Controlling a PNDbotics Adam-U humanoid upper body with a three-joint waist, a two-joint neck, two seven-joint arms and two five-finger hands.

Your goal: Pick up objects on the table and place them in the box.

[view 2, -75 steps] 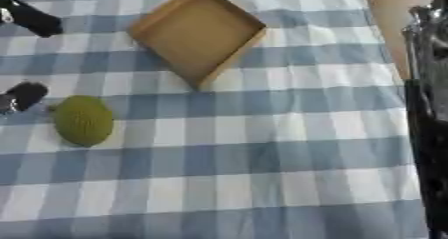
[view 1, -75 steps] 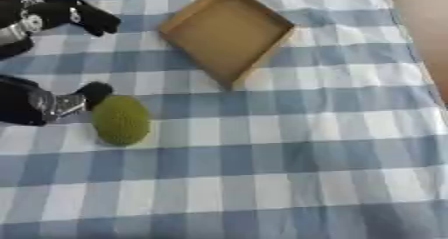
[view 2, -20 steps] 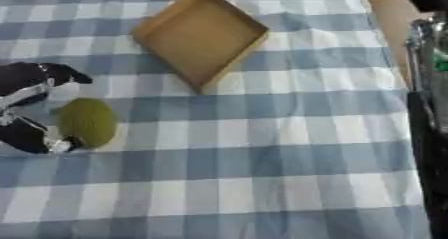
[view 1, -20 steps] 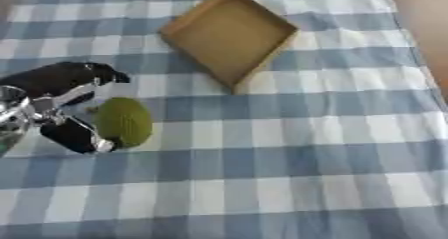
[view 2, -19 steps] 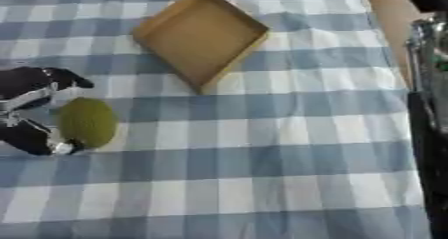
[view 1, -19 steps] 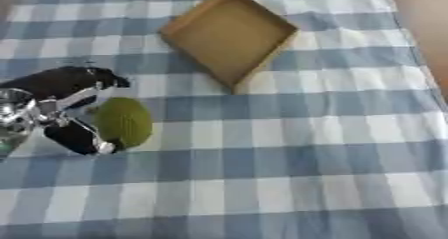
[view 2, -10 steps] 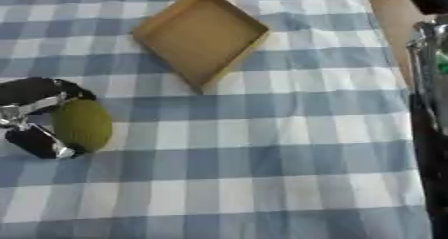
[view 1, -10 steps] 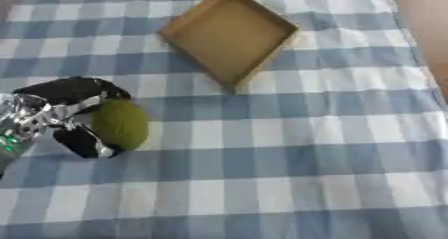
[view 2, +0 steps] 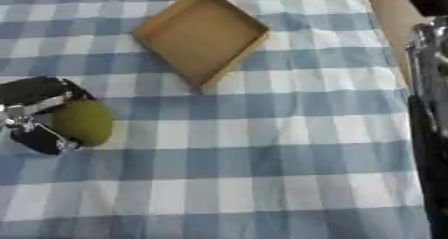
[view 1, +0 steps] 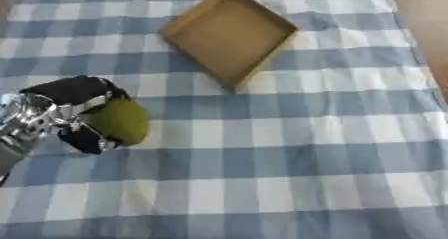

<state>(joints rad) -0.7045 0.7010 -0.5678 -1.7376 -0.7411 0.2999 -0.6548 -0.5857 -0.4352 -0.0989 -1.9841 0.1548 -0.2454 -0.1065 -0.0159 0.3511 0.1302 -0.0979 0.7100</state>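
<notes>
— One robot hand of mine is at work, yes? Where?

— My left robot hand (view 1: 66,114), at the left edge of the tabletop (view 1: 289,148); its black fingers (view 1: 77,89) arch over the top of the green fruit (view 1: 118,121) and its thumb (view 1: 86,139) comes up from below; so it is curled round the fruit's left side, grasping it.

— And the fruit itself?

— Round, olive-green; it sits low on the blue-and-white checked cloth (view 2: 262,183), near the left edge; I cannot tell whether it is off the cloth or resting on it.

— Further right?

— The box (view 1: 229,34), shallow brown cardboard, turned like a diamond; it lies up and to the right of the fruit, well apart from it.

— Your right arm?

— A dark and silver part (view 2: 427,108) shows at the right edge of the right eye view; the robot hand itself is out of sight.
</notes>
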